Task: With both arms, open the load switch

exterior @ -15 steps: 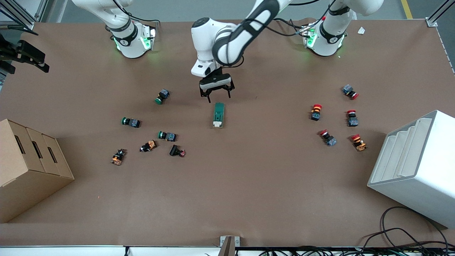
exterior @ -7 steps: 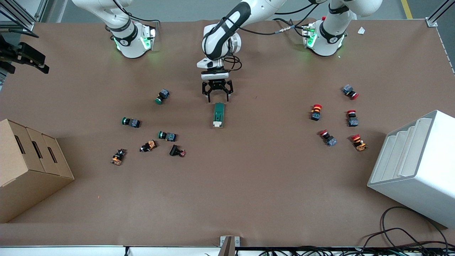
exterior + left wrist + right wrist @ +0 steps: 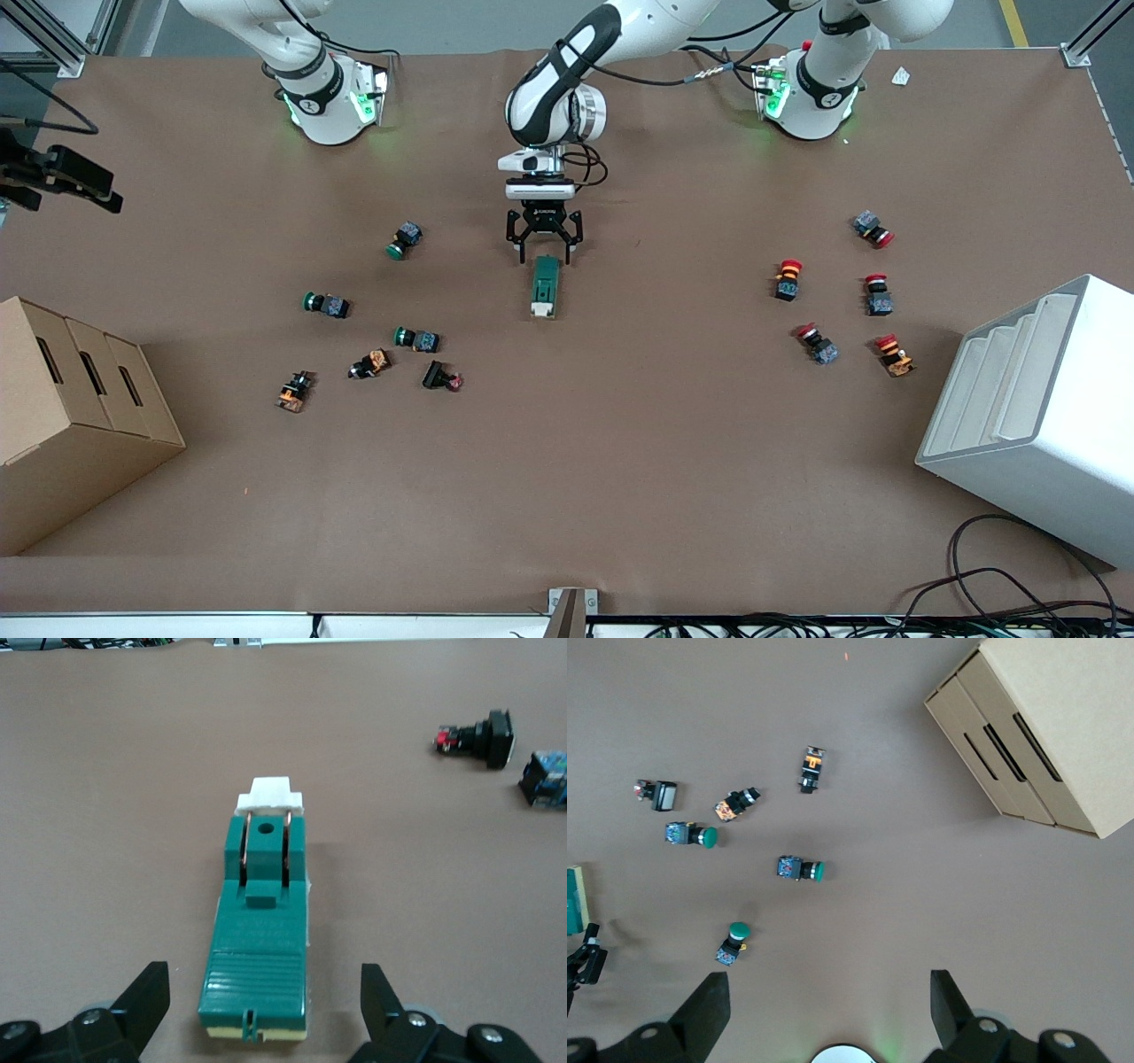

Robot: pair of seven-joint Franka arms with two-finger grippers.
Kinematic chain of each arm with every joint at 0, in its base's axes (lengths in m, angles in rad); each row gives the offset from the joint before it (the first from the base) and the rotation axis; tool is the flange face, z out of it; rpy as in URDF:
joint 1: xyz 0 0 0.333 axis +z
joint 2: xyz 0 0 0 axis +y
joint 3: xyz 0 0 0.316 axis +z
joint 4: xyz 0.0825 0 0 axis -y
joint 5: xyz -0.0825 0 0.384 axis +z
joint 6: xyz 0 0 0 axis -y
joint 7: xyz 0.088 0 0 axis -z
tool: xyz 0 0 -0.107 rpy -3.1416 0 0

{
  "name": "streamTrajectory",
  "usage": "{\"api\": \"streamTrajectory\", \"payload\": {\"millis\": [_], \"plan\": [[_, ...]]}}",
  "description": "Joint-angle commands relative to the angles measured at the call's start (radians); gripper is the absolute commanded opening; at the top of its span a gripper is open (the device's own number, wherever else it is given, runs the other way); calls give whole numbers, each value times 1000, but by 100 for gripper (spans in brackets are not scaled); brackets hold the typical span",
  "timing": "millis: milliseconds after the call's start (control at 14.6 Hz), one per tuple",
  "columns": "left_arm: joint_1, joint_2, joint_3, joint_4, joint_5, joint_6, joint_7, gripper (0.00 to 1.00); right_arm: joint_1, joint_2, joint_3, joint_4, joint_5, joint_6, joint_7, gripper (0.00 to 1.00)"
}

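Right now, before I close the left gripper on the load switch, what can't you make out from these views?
- Load switch: underside hidden against the table; front view too small to show the lever's position.
- Left gripper: body cut off by the left wrist view's edge.
- Right gripper: front view shows only a dark piece at its edge, arm cut off; right wrist view crops the body.

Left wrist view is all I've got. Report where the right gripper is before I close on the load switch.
Observer: The right gripper hangs open and empty, high over the green push buttons toward the right arm's end of the table. The left gripper is open at the load switch.
Operator: Now check the left arm's end.
Observer: Five red-capped push buttons lie there, with a white stepped bin nearer the front camera.
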Motion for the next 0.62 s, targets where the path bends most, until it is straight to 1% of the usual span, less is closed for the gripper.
{"api": "streamTrajectory", "payload": {"millis": [0,68,205,342,547], "plan": [[0,21,1,1,59,-46,-62,96,-22,66,6,11,-28,13,3,100],[-2,44,1,2,91,-75,-71,96,-30,70,6,11,-23,16,15,100],[-3,63,1,-2,144,-109,-149,96,-24,73,6,-1,-18,10,48,100],[-7,86,0,4,171,-143,-172,97,-9,98,14,-4,-5,13,206,100],[-10,103,0,4,192,-171,-174,99,65,132,15,-9,-3,16,437,100]]}}
